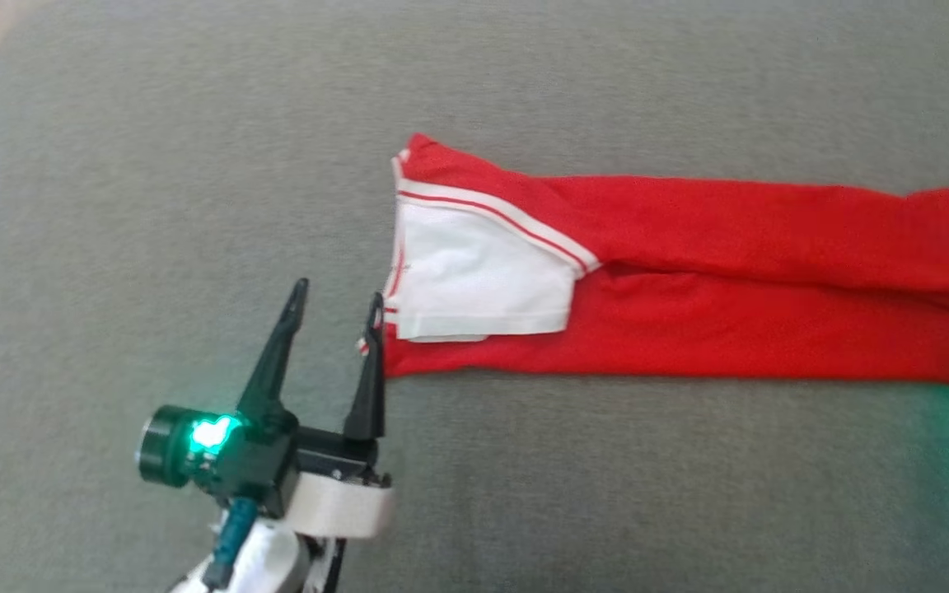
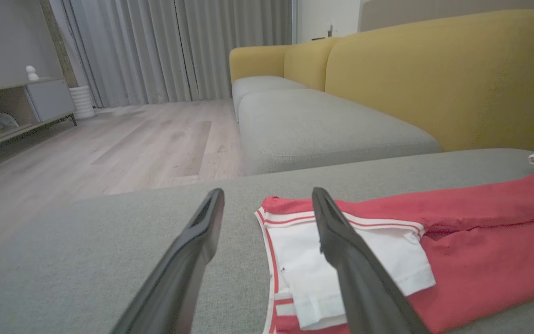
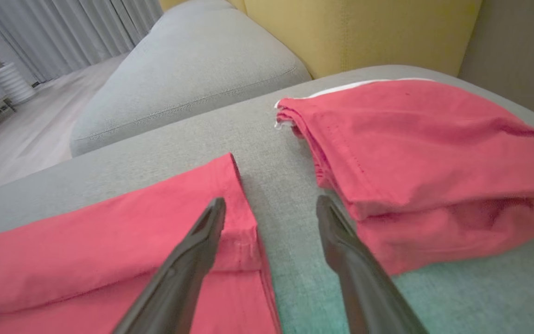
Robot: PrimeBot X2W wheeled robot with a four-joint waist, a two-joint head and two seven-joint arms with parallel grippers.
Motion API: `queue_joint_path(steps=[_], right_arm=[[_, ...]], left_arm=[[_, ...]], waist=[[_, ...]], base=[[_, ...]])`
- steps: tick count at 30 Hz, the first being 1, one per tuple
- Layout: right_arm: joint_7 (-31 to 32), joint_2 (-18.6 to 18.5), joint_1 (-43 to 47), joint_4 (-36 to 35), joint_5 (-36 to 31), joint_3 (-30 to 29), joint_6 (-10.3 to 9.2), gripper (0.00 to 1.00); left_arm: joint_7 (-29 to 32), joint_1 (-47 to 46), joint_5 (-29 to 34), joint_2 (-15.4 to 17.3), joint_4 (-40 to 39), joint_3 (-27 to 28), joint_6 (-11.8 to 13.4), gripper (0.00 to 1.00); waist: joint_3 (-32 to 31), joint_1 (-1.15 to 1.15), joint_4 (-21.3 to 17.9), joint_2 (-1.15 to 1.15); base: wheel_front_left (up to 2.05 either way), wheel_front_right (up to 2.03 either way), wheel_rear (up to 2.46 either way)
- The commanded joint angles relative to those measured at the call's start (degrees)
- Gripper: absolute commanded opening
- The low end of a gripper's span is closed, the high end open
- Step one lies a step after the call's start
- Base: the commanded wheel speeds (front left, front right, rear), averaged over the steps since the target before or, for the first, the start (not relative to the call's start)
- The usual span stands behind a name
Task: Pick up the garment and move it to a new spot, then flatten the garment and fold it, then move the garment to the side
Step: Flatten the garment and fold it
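The garment (image 1: pixel 689 280), a red shirt with a white sleeve (image 1: pixel 474 280) trimmed in red and white, lies folded into a long flat strip on the grey cushion (image 1: pixel 194 148). My left gripper (image 1: pixel 338 291) stands open at the strip's left end, its right finger touching the lower left corner. In the left wrist view the gripper (image 2: pixel 268 191) is open, with one finger over the white sleeve (image 2: pixel 387 260) and nothing between the fingers. My right gripper (image 3: pixel 270 200) is open at the right end of the garment (image 3: pixel 109 241), its left finger above the hem, holding nothing.
A pile of folded red clothes (image 3: pixel 415 153) lies on the cushion just right of the garment's right end. A yellow sofa backrest (image 2: pixel 434 79) rises behind. Another grey seat cushion (image 2: pixel 322 125) and wooden floor (image 2: pixel 109 148) lie beyond the left end.
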Motion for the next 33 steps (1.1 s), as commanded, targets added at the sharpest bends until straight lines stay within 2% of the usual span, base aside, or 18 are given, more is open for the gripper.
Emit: queue_joint_path(steps=[1, 4, 8, 9, 10, 12, 13, 19, 26, 29, 33], right_arm=[[0.7, -0.9, -2.4, -0.4, -1.2, -0.2, -0.05, 1.00], [3.8, -0.8, -4.5, 4.2, -3.5, -3.5, -0.05, 1.00], [8.1, 0.7, -4.9, 8.1, -4.7, -4.7, -0.05, 1.00], [9.1, 1.0, -4.6, 8.5, -4.6, -4.7, -0.05, 0.97], [9.7, 1.4, -4.4, 8.6, -4.3, -4.8, -0.05, 0.74], [10.3, 1.8, -4.0, 8.0, -3.5, -4.7, -0.05, 0.10], [10.0, 1.9, -3.7, 7.4, -3.2, -4.6, -0.05, 0.00], [7.8, -0.5, -2.9, 3.1, -3.3, -5.2, -0.05, 0.00], [11.0, -4.8, -4.7, -5.7, -2.2, -5.0, -0.05, 0.00], [13.4, -3.4, -5.3, -12.8, 0.1, -3.4, -0.05, 0.00], [16.7, 1.6, -5.8, -23.2, 4.0, 0.0, -0.05, 0.00]], left_arm=[[-0.3, -0.5, 1.6, 0.0, -1.8, 3.3, -0.4, 1.00], [-0.3, 1.6, 5.1, -2.7, -1.9, 5.4, -2.3, 1.00], [-0.3, 4.1, 8.2, -5.3, -1.5, 8.2, -4.5, 1.00], [-0.3, 4.6, 8.8, -5.8, -1.4, 9.0, -5.1, 1.00], [-0.3, 5.1, 9.3, -6.3, -1.3, 9.7, -5.7, 1.00], [-0.3, 5.8, 10.4, -7.2, -1.2, 11.3, -6.6, 1.00], [-0.3, 6.2, 10.9, -7.6, -1.1, 12.0, -7.1, 1.00], [-0.3, 7.6, 13.6, -9.5, -0.8, 15.8, -9.8, 1.00], [-0.3, 8.6, 16.0, -11.2, -0.2, 18.4, -12.7, 1.00], [-0.3, 8.9, 16.7, -11.9, 0.0, 19.3, -13.6, 1.00], [-0.3, 9.1, 17.2, -13.4, 0.4, 20.2, -15.0, 1.00]], waist=[[-0.3, 0.01, 1.7, 0.00], [-0.3, 0.01, 3.6, 0.00], [-0.2, 0.01, 4.8, 0.00], [-0.2, 0.01, 4.9, 0.00], [-0.1, 0.01, 5.0, 0.00], [-0.1, 0.01, 5.0, 0.00], [-0.1, 0.01, 4.8, 0.00], [-0.5, 0.01, 3.1, 0.00], [-1.3, 0.01, 1.5, 0.00], [-1.5, 0.01, 1.2, 0.00], [-1.7, 0.01, 1.7, 0.00]], base=[[0.00, 0.00, 0.00], [0.00, 0.00, 0.00], [0.00, 0.00, 0.00], [0.00, 0.00, 0.00], [0.00, 0.00, 0.00], [0.00, 0.00, 0.00], [0.00, 0.00, 0.00], [0.00, 0.00, 0.00], [0.00, 0.00, 0.00], [0.00, 0.00, 0.00], [0.00, 0.00, 0.00]])
